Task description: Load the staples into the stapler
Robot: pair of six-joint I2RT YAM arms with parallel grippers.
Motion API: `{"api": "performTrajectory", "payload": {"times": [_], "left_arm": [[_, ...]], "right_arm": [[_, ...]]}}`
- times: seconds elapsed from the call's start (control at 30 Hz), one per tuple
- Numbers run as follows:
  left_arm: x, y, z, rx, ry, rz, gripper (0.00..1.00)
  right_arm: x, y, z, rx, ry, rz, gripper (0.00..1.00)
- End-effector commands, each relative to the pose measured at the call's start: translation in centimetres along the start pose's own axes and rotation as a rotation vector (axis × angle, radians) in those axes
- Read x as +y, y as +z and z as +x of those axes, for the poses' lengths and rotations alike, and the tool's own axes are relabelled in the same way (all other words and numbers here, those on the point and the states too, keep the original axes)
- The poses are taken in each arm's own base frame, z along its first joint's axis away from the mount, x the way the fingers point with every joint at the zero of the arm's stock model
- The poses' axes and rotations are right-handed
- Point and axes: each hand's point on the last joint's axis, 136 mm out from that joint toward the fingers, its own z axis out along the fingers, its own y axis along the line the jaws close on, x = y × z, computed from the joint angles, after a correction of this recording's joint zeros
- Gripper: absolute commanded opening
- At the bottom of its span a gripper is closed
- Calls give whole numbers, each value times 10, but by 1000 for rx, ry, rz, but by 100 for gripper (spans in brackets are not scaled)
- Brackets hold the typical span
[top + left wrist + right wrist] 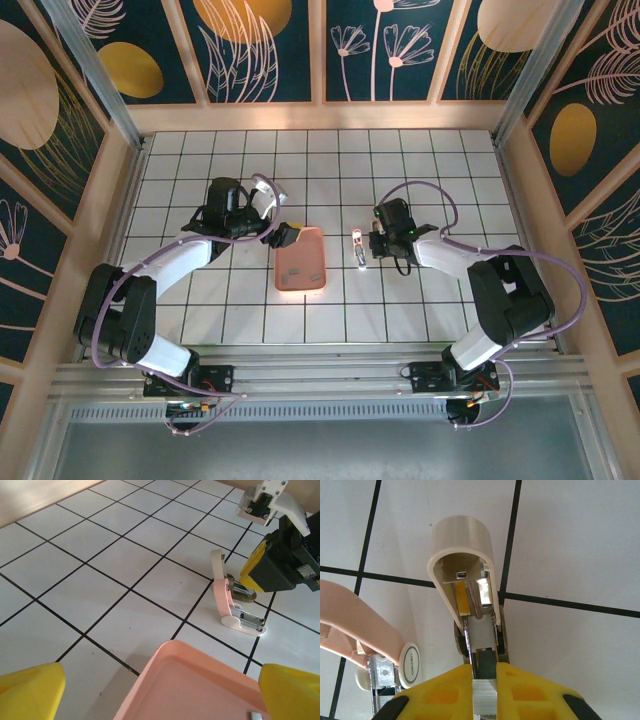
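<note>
Now: left claw (160, 690) apart over tray (165, 655) rim; right claw (485, 690) clamped on probable staples (485, 701) at stapler (465, 555); open tiles (100, 555) around.

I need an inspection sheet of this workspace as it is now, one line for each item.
Surface: table of white tiles with black grid lines.
Job's things: stapler stands open, cover raised; silvery strip, likely staples, at its metal channel.
Clutter: pink tray with a few small grey pieces inside.
Claws: left claw open, above the tray's edge; right claw shut on the silvery strip.
Cables: lilac cables loop along both arms.
Surroundings: wooden frame with dark floral panels.
</note>
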Motion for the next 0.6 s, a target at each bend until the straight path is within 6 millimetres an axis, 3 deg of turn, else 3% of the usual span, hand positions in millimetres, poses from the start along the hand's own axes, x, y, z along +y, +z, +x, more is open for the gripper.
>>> {"api": "performTrajectory", "payload": {"times": [0.0, 0.2, 0.57], "left_arm": [[-3, 0, -12, -38, 39, 14, 98], [-3, 0, -12, -37, 40, 15, 99], [-3, -1, -14, -39, 43, 11, 98]], "right_arm": [[-1, -1, -7, -17, -28, 26, 14], [1, -14, -24, -84, -43, 15, 15], [-1, -3, -14, -43, -64, 25, 15]]}}
